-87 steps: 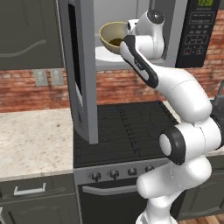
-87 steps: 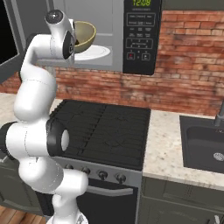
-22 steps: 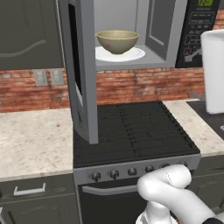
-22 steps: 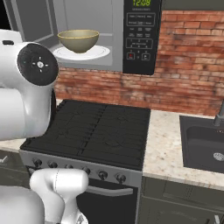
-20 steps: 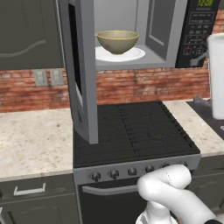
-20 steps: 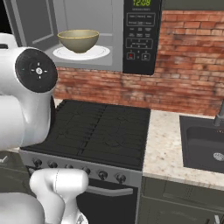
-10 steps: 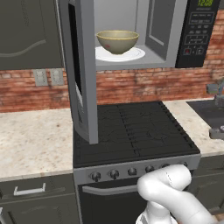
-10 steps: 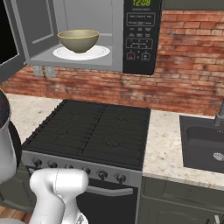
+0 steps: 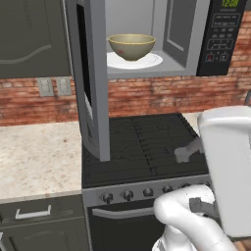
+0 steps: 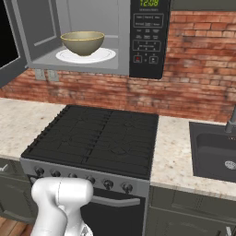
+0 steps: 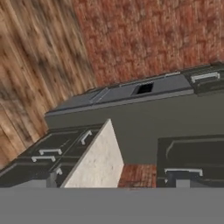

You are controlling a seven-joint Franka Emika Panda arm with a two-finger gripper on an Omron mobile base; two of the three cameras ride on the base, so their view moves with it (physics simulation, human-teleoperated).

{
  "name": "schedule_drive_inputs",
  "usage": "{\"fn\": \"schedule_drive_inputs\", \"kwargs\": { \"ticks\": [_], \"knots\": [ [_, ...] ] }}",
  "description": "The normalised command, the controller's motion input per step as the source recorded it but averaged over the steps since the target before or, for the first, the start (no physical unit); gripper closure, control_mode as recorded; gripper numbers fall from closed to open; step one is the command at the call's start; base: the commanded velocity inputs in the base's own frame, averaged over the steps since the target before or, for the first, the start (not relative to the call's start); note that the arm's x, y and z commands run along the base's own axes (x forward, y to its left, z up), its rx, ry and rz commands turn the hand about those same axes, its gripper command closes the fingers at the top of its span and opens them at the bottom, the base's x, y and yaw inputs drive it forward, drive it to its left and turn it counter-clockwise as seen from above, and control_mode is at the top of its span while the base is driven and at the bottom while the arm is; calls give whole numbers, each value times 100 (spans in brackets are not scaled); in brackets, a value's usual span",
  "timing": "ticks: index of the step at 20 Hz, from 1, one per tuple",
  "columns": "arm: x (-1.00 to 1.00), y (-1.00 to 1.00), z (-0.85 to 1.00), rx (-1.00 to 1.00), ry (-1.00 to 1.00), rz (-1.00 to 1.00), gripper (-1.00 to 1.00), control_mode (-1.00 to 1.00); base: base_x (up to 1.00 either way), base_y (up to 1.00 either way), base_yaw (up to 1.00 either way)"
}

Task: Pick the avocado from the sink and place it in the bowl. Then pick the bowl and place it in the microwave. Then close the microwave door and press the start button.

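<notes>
From the left base camera, the bowl sits on the white plate inside the microwave, and the microwave door stands swung open over the stove.

From the right base camera, the bowl rests on the same plate, with the sink set into the bench at right.

The hand camera faces brick wall and dark cabinets; the pincer is spread wide, grasping nothing.

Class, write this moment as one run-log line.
bowl: on white plate inside microwave | microwave door: open | claw: open, holding nothing | pending: close door, press start
</notes>
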Motion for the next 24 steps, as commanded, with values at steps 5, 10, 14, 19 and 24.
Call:
{"fn": "schedule_drive_inputs", "kwargs": {
  "ticks": [5, 10, 14, 19, 24],
  "knots": [
    [62, 73, -36, -1, 8, -24, -100, -100, 0, 0, 0],
    [12, 64, -5, -1, 0, -25, -100, -100, 0, 0, 0],
    [1, 71, 0, -2, -3, -27, -100, -100, 0, 0, 0],
    [28, 59, 5, -3, -2, -32, -100, -100, 0, 0, 0],
    [60, 10, 17, 0, 0, -39, -100, -100, 0, 0, 0]
  ]
}}
